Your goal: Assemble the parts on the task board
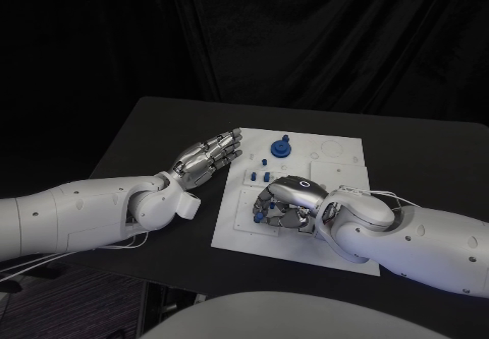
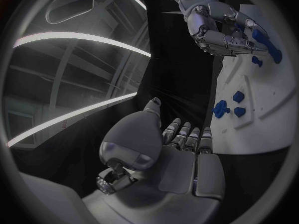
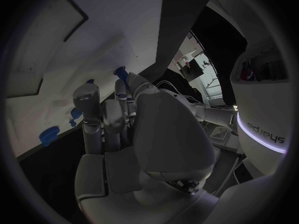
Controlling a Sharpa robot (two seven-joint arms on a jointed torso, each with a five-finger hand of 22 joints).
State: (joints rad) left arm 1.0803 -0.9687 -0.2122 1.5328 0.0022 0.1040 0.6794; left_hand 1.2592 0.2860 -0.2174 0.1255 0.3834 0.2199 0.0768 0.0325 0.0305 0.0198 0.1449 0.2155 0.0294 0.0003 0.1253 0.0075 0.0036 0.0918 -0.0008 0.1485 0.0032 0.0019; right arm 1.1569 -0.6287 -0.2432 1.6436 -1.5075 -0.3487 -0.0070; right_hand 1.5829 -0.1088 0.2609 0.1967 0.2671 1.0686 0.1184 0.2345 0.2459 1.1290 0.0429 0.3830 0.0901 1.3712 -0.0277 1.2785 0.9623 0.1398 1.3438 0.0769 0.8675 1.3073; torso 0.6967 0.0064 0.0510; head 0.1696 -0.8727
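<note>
The white task board (image 1: 306,233) lies in the middle of the black table. A round blue part with a peg (image 1: 280,148) stands near its far edge, and small blue parts (image 1: 263,172) sit a little nearer. My right hand (image 1: 290,205) is curled down over the board's near left section, fingertips among small blue parts (image 1: 266,209). A blue part (image 3: 120,72) shows right at its fingertips (image 3: 124,87); whether it is gripped is hidden. My left hand (image 1: 209,159) hovers flat and open at the board's left edge, holding nothing. From the left wrist, blue parts (image 2: 227,107) lie beyond its fingers (image 2: 187,134).
Bare black table (image 1: 152,134) lies left of the board and beyond it. My right forearm (image 1: 408,233) crosses the board's near right corner. The board's right half (image 1: 336,152) carries shallow recesses.
</note>
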